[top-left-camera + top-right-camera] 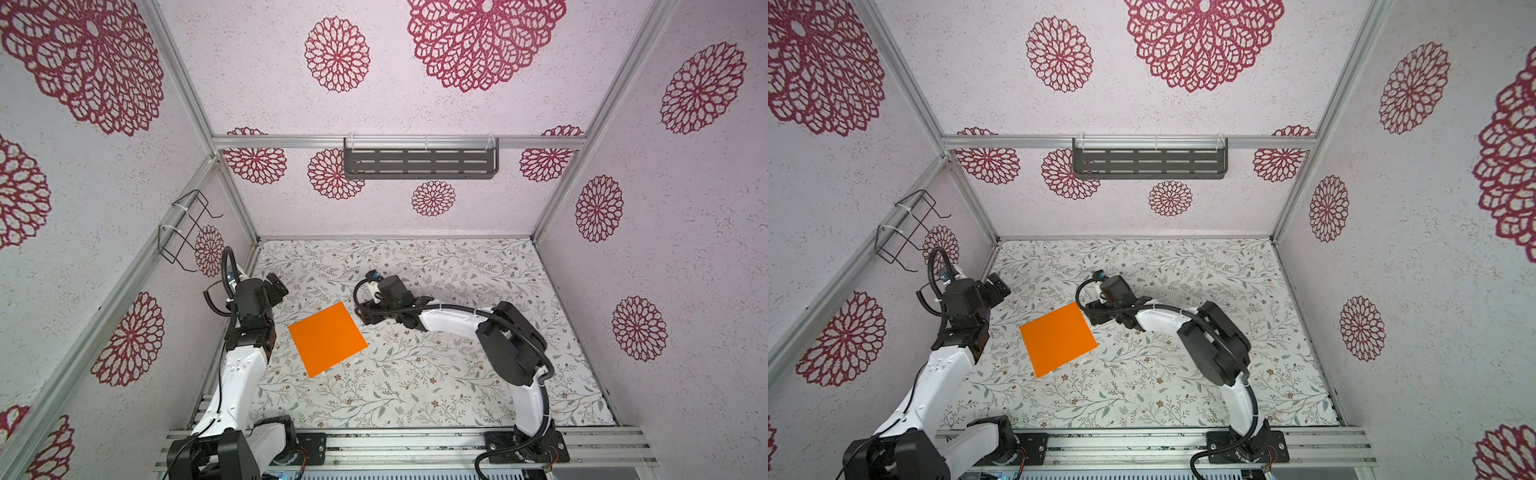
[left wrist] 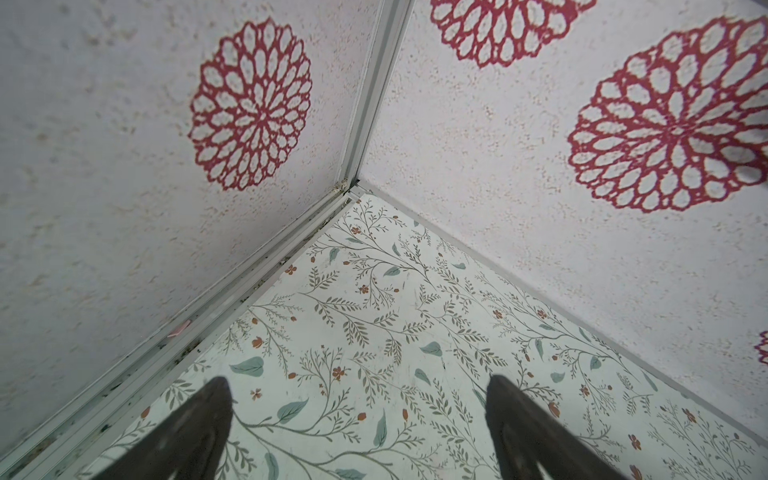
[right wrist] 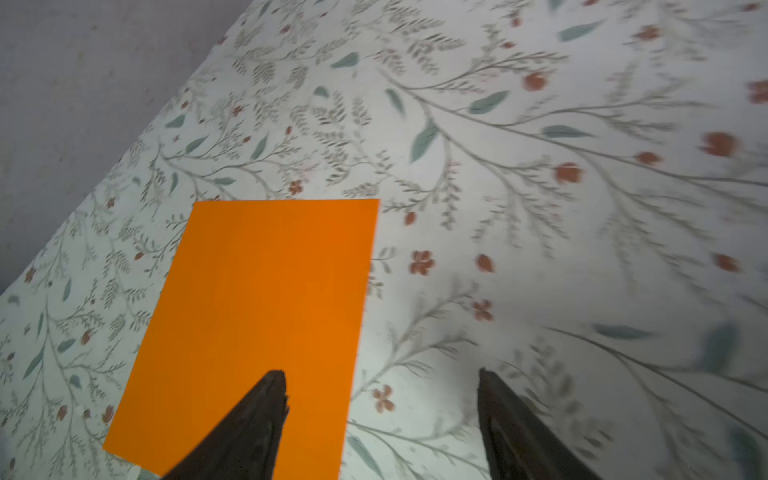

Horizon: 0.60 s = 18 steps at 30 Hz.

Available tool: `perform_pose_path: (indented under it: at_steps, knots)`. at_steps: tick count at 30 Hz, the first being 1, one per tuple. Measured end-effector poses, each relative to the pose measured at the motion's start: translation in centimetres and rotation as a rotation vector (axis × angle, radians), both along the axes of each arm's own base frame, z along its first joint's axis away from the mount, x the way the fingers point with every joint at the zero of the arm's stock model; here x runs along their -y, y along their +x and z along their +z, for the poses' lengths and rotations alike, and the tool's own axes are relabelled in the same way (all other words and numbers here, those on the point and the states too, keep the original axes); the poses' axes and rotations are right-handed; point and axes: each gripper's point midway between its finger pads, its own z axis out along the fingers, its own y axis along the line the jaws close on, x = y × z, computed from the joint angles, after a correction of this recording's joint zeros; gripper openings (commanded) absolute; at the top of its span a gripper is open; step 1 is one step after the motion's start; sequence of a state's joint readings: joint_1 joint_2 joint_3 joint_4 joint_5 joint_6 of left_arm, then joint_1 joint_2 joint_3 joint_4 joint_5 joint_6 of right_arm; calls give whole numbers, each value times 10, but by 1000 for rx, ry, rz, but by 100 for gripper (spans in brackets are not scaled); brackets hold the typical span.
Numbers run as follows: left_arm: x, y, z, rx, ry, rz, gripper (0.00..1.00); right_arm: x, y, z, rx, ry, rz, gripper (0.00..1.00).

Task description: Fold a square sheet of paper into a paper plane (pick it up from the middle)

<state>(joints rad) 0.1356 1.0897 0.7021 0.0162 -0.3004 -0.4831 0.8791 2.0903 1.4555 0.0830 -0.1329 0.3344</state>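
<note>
Orange and unfolded, the square sheet of paper (image 1: 327, 338) (image 1: 1058, 338) lies flat on the flower-patterned table (image 1: 415, 374), turned so that one corner points toward the back wall. A thin pale sliver shows along its front right edge in both top views.

Just beside the sheet's back right edge sits the right gripper (image 1: 363, 313) (image 1: 1094, 316), low over the table. In the right wrist view this gripper (image 3: 380, 374) has its jaws spread well apart with nothing between them. One of its dark fingers (image 3: 270, 399) shows over the sheet (image 3: 257, 324), close to an edge. The other finger (image 3: 498, 407) shows over bare table beside the sheet. Neither tip touches the paper.

On the sheet's other side, to its left and farther back, the left gripper (image 1: 278, 286) (image 1: 998, 291) stands apart from the paper. The left wrist view shows this gripper (image 2: 357, 382) spread wide and empty, pointing at the table where two walls meet.
</note>
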Motion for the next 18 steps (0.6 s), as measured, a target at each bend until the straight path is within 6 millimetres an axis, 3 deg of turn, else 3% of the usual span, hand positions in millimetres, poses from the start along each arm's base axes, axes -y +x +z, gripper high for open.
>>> perform_pose_path:
  at_steps: [4, 7, 13, 18]
  knots:
    - [0, 0, -4, -14, -2, 1, 97, -42, -18, -13, -23, -12, 97, 62]
    - [0, 0, -8, -29, -5, 1, 97, -56, -20, -24, -44, -29, 129, 60]
    - [0, 1, -15, -50, -14, 1, 97, -59, -17, -49, -97, -68, 142, 58]
    - [1, 1, -19, -61, -25, -1, 97, -56, -16, -51, -104, -81, 134, 58]
